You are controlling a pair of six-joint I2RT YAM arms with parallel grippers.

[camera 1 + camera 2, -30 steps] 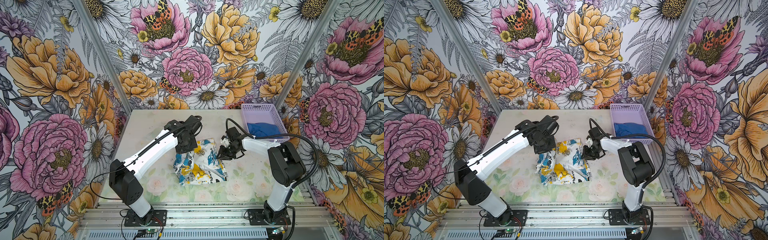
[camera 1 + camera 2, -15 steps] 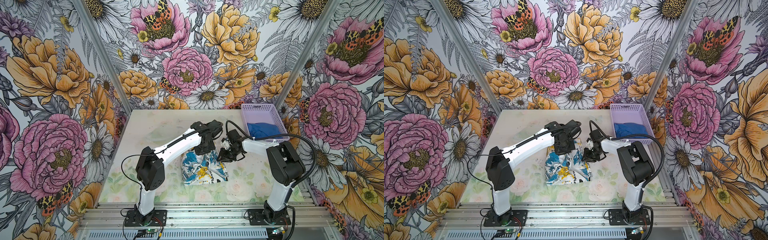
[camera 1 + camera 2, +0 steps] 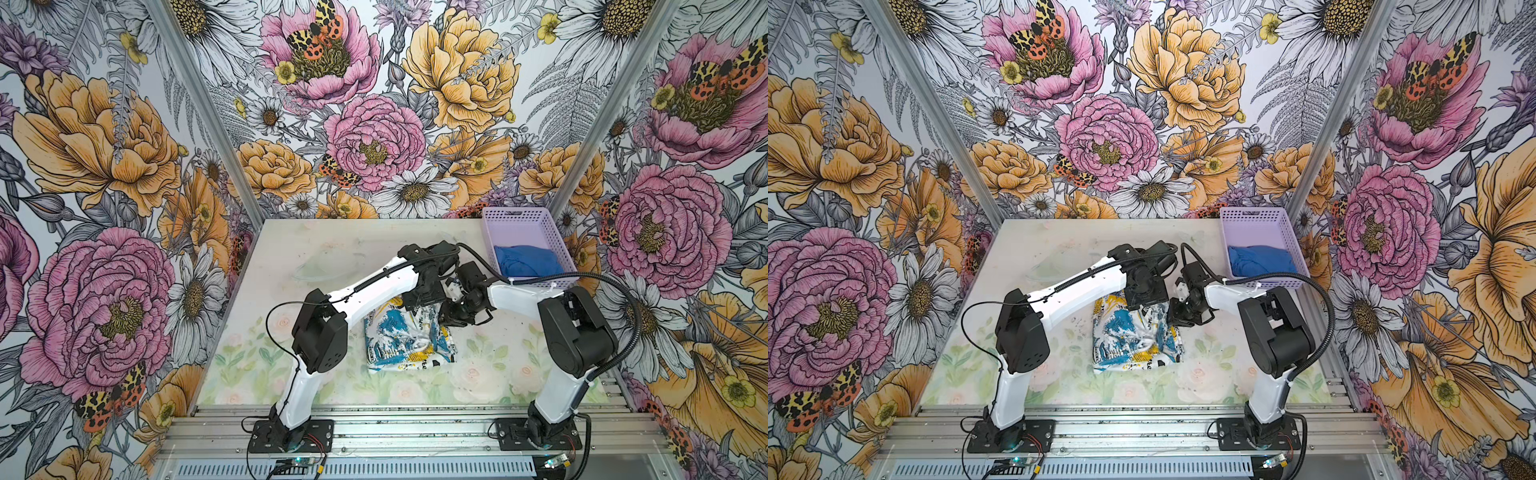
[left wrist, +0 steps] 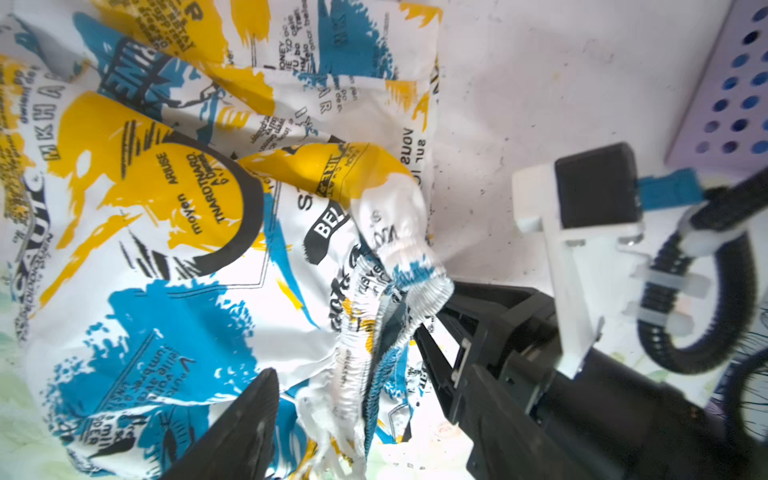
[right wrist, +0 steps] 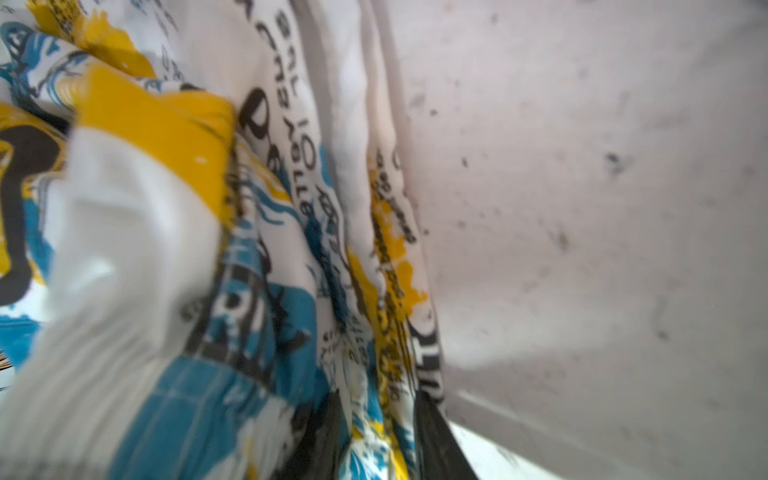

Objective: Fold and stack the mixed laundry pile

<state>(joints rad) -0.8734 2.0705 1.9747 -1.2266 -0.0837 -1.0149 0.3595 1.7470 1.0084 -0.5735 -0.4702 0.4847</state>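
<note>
Table (image 3: 324, 257) seen from overhead, pale and boxed in by flowered walls. In both top views a white printed garment (image 3: 409, 340) (image 3: 1133, 336) (black newsprint lettering, yellow and blue splashes) lies bunched near the table's middle. The left claw (image 3: 417, 305) (image 3: 1142, 305) points down at the garment's far edge. The right claw (image 3: 446, 318) (image 3: 1177, 318) meets the far right corner of the same cloth, just beside the left one. A lavender basket (image 3: 519, 220) (image 3: 1254, 216) sits in the table's far right corner, with a plain blue T-shirt (image 3: 525, 259) (image 3: 1260, 259) crumpled inside it.

Left wrist view: the printed garment (image 4: 187, 208) fills most of the picture, wrinkled. Both dark fingers (image 4: 245, 424) of the left claw show at the bottom, wide apart, with cloth lying loose between them. The claw stands spread and grips nothing. The right claw (image 4: 428, 328) is part open beside the garment's gathered elastic edge. A corner of the basket (image 4: 731, 83) shows.

Right wrist view: close and blurred. The right claw's two dark fingers (image 5: 320, 436) stand apart around folds of the printed garment (image 5: 249, 249), with bare table (image 5: 582, 208) beside it.
</note>
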